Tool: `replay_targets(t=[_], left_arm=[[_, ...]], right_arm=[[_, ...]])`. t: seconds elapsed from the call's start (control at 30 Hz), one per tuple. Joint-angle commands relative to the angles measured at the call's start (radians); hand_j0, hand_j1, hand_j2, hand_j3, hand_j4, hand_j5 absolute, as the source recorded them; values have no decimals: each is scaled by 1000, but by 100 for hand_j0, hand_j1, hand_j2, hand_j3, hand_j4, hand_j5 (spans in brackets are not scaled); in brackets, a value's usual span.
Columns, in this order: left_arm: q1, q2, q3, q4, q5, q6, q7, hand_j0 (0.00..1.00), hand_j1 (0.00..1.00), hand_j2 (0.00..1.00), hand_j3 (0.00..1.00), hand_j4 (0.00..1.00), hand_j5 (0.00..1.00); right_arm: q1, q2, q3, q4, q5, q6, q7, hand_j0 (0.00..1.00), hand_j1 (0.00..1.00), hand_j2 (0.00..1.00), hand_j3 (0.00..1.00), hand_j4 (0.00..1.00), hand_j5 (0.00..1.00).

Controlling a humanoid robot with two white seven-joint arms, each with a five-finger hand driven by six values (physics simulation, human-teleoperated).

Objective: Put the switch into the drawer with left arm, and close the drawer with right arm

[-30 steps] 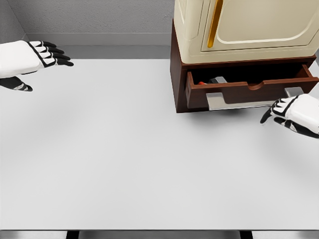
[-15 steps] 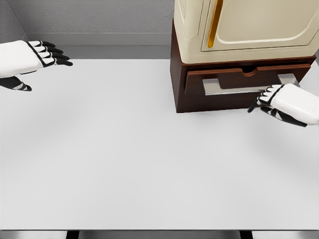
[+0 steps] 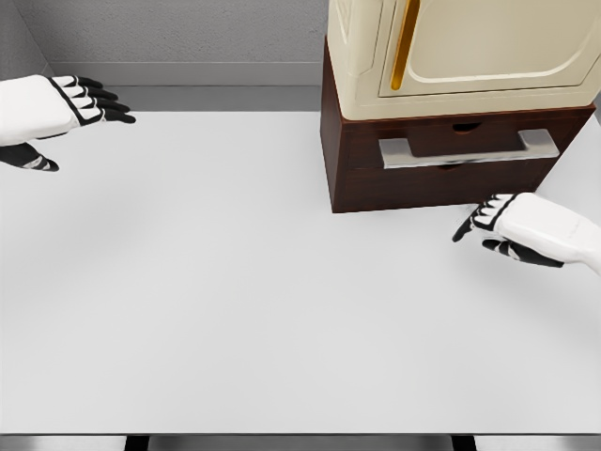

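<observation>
We see that the drawer (image 3: 441, 162) is now pushed all the way in, where before it stuck out and showed things inside. Our right hand (image 3: 526, 228) has pulled back from its front toward 7 o'clock, fingers loose, touching nothing.

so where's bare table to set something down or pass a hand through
Nearly the whole white table is bare: the wide stretch between the left hand at the far left edge and the brown drawer cabinet, plus the entire near half. The only tight spot is far right, between the shut drawer and the right hand.
</observation>
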Motion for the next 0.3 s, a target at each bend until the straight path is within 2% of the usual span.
replay_targets(t=[0.0, 0.1, 0.2, 0.27], left_arm=[[0, 2, 1, 0, 6, 1, 1, 100, 100, 100, 100, 100, 100], [0, 2, 1, 0, 6, 1, 1, 100, 100, 100, 100, 100, 100], [0, 2, 1, 0, 6, 1, -1, 100, 100, 100, 100, 100, 100], [0, 2, 1, -1, 6, 1, 1, 100, 100, 100, 100, 100, 100]], right_arm=[[9, -47, -71, -21, -10, 1, -1, 78, 78, 78, 78, 78, 78], [91, -77, -140, -57, -9, 1, 1, 100, 100, 100, 100, 100, 100], [124, -77, -215, -57, -10, 1, -1, 100, 100, 100, 100, 100, 100], [146, -77, -225, -74, -7, 1, 1, 100, 100, 100, 100, 100, 100]])
